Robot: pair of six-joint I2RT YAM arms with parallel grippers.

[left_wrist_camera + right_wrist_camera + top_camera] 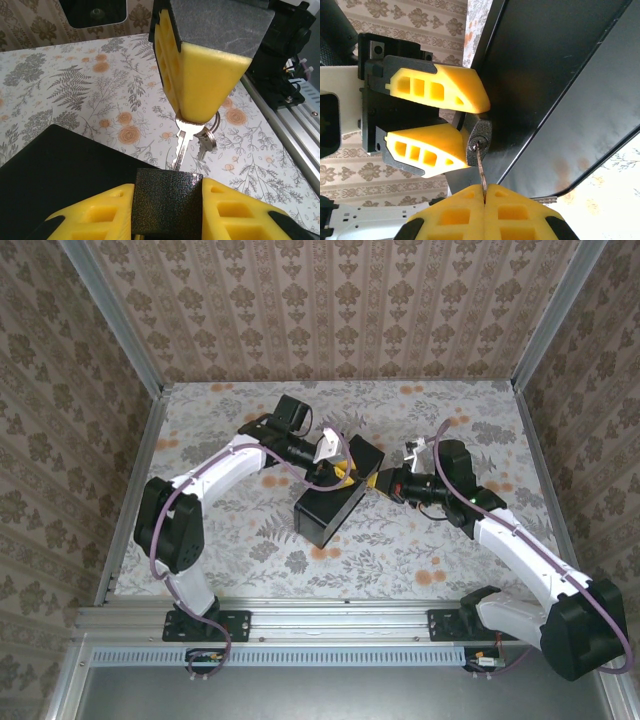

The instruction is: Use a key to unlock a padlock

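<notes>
Top external view: two arms meet over a floral table (240, 550), with the left gripper (348, 474) and right gripper (376, 483) nose to nose above the right long edge of a black box (328, 510). What they hold between them is too small to tell from above, and the left wrist's white mount (327, 448) covers part of the meeting point.

Left wrist view brings it close. The padlock (167, 200), dark and grainy, is clamped between the left gripper's yellow fingers (220, 195). The key (182, 142) comes down to it from the right gripper's fingertip, with the blade tip at the padlock's upper edge. A ring (215, 125) and a second key (205, 142) hang loose at its bow. The box lies just left of the padlock.

Right wrist view adds the keyhole (472, 146), with the blade's tip only at it. The key's long axis runs straight from the right gripper's fingers, pinched tight on its bow, to the padlock's face, and it points toward the left gripper. The box's dark wall stands just beside the padlock on the right.
</notes>
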